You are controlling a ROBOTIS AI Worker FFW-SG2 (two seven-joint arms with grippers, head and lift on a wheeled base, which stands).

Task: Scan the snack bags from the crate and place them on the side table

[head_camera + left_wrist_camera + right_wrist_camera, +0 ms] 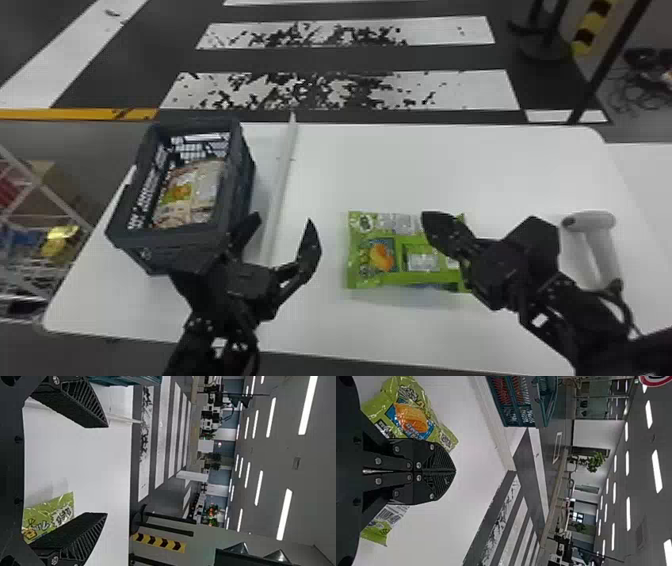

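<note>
A green snack bag (380, 255) lies flat on the white counter (450, 170), between the two grippers. The left gripper (284, 218), near the dark crate (175, 236), has its fingers spread wide, holding nothing. The right gripper (426, 216) is over the bag's right end, fingers pressed together, empty. More snack bags (205, 187) sit inside the crate; a white handheld scanner (597, 240) rests at right.
</note>
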